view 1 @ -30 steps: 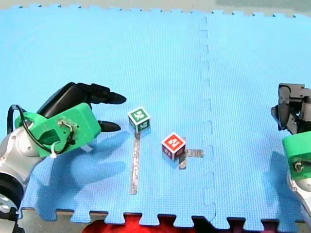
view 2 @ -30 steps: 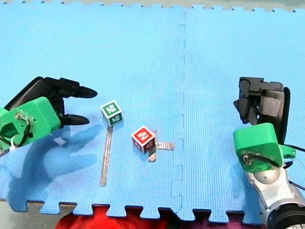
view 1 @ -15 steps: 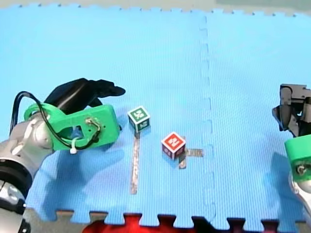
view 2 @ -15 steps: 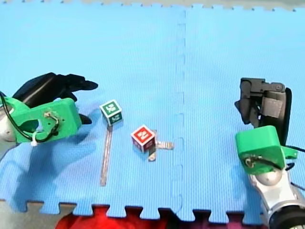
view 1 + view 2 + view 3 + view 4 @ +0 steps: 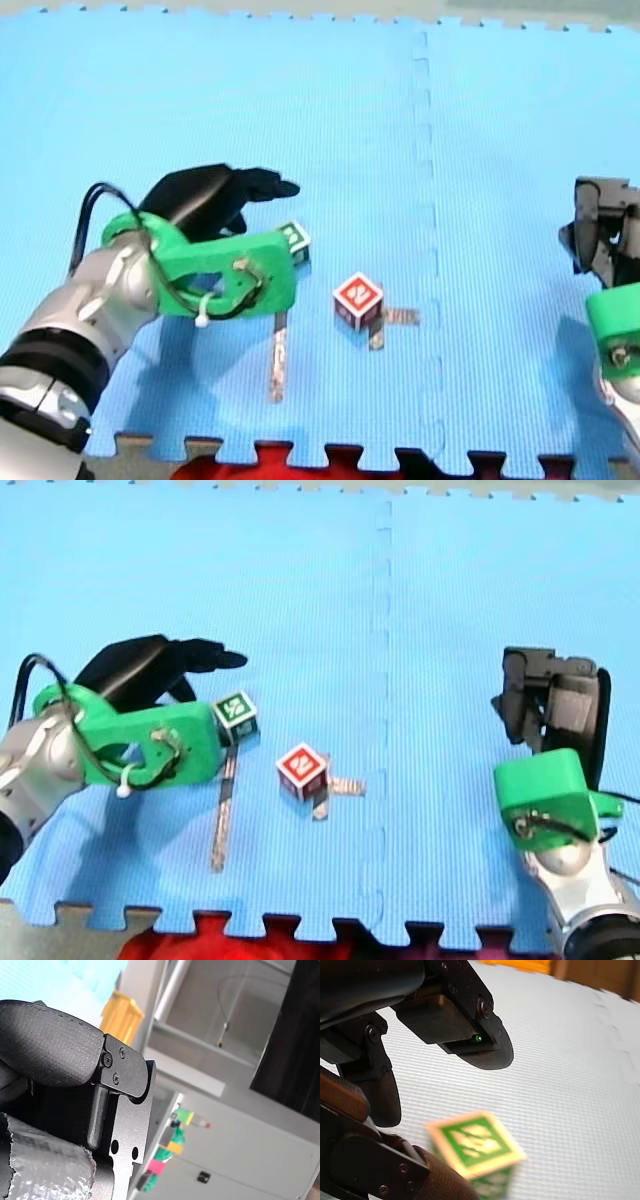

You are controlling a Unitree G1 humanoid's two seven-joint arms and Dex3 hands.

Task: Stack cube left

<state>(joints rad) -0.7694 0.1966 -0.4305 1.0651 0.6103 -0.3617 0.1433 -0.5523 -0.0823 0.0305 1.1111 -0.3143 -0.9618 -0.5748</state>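
Left hand (image 5: pixel 150 665) has swung right over the green cube (image 5: pixel 237 715), not yet gripping, poised to lift (red cube (image 5: pixel 301 768) awaits); right hand (image 5: pixel 545 705) empty, right edge.

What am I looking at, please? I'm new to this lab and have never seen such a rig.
A humanoid robot with two three-finger hands looks down at a blue foam mat. Two pictures come from its head, two from cameras at its wrists. On the mat lie a green cube, a red cube and strips of grey tape. The left hand hovers open at the green cube, holding nothing yet; the second wrist view shows that cube from close up. The right hand is at the mat's right side, holding nothing.
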